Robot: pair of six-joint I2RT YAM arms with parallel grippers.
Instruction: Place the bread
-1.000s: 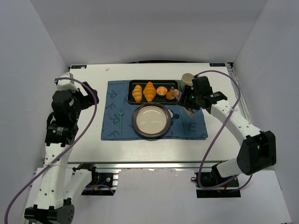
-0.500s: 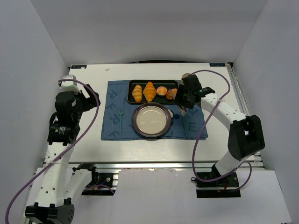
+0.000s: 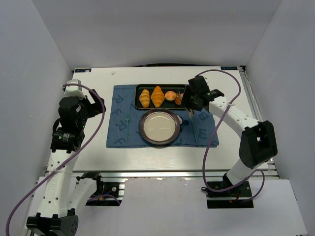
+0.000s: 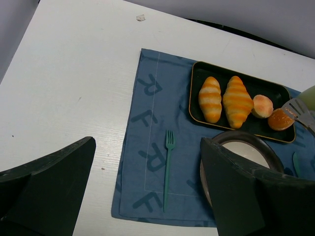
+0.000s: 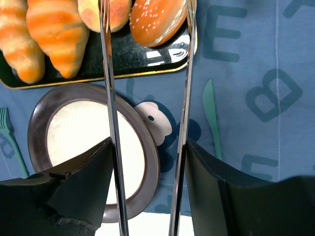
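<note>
The bread (image 5: 157,22) is a glossy orange-brown oval roll at the right end of the black tray (image 5: 123,64). It also shows in the top view (image 3: 179,100) and the left wrist view (image 4: 280,119). My right gripper (image 5: 147,145) is shut on metal tongs (image 5: 106,73). The tongs stand open, with one arm on each side of the bread. I cannot tell if they touch it. In the top view the right gripper (image 3: 195,98) sits just right of the tray (image 3: 162,87). My left gripper (image 4: 147,147) is open and empty, above the table's left part (image 3: 81,105).
Two ridged croissants (image 3: 144,98) (image 3: 157,96) and a paler round bun (image 3: 170,95) share the tray. A round plate (image 3: 142,129) lies in front of it on a blue placemat (image 3: 118,98), with a green fork (image 3: 126,125) to its left and a green knife (image 5: 211,118) to its right. A pale green cup (image 4: 309,96) stands behind the tongs.
My right arm has swung left toward the tray, bringing the tongs over the bread. My left arm shifted slightly at first, then stayed still.
</note>
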